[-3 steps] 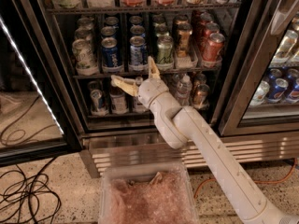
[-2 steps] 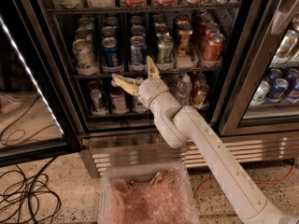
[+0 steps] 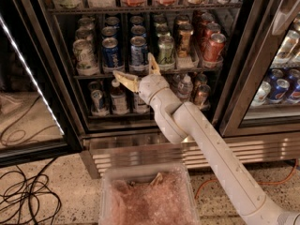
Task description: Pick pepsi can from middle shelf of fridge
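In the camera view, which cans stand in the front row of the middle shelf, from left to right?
From left: green-silver can, dark blue can, pepsi can, green can, gold-copper can, red can; the open gripper hovers just below the pepsi can.

The hand, matt cream plastic with its fingers spread apart, sits just in front of the middle shelf, a thin strip of dark metal. The pepsi can is glossy blue aluminium with a silver rim. The fridge has a ribbed steel base and shiny glass doors. The arm is smooth white plastic. The floor looks like speckled stone.
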